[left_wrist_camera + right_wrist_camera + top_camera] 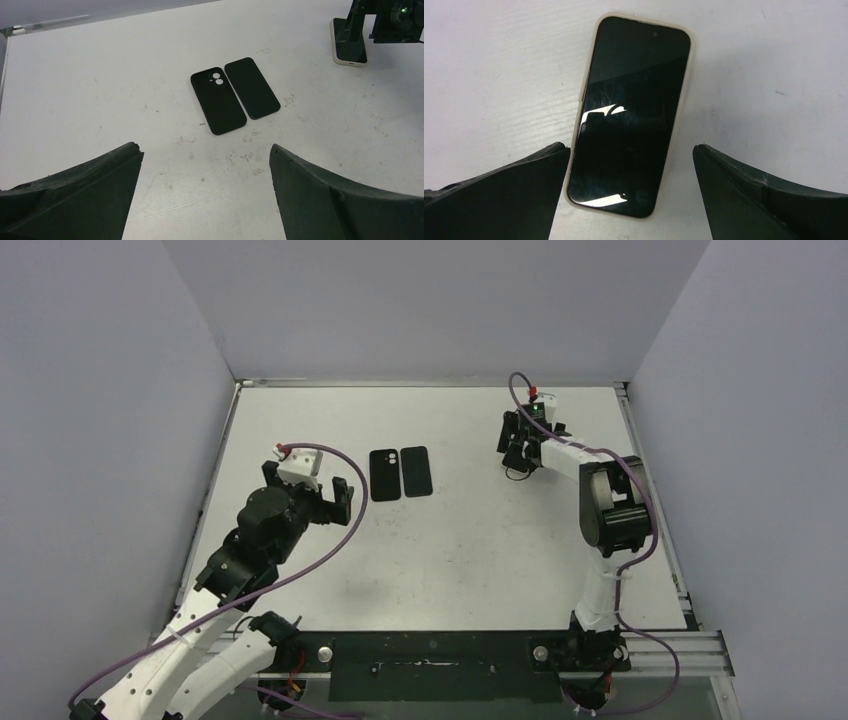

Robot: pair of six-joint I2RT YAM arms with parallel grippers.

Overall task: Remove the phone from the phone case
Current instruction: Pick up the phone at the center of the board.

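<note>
Phone case (pixel 384 475) just left of phone (pixel 415 471); cased phone (pixel 631 115) far right.

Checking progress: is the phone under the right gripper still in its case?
In its case: the pale case wraps round the phone on all visible edges, screen facing up.

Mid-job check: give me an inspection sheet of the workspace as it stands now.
Surface: white table, lightly scuffed.
Job's things: cased phone, flat, screen up, under right end effector.
Clutter: black case and black phone, side by side.
End effectors: left end effector open, empty; right open, not gripping.
Cables: purple cables along both arms.
Surroundings: grey walls; nothing else seen.
</note>
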